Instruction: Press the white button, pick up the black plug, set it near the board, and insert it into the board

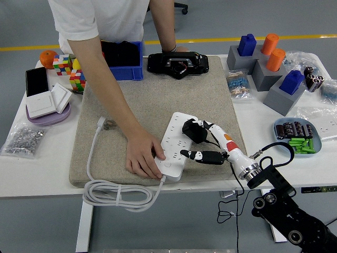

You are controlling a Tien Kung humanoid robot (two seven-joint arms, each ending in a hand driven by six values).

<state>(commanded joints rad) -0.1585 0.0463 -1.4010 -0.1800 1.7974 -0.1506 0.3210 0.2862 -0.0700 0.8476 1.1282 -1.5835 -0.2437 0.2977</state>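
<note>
A white power strip (176, 141) lies on the grey felt mat (152, 105), its white cable (113, 192) coiled at the table's front edge. A black plug (194, 130) sits on the strip's right side. My right hand (202, 142) is curled around the plug, one finger over it and the thumb lying low on the strip's right edge. A person's hand (143, 155) rests on the strip's near left end, beside the white button. My left hand is out of view.
A blue bin (124, 60) and a black device (176, 63) stand at the mat's far edge. Grey blocks with blue and orange pegs (268, 63) and a blue plate of parts (297, 137) are at the right. Wall switches (47, 100) and colour cubes (68, 68) are at the left.
</note>
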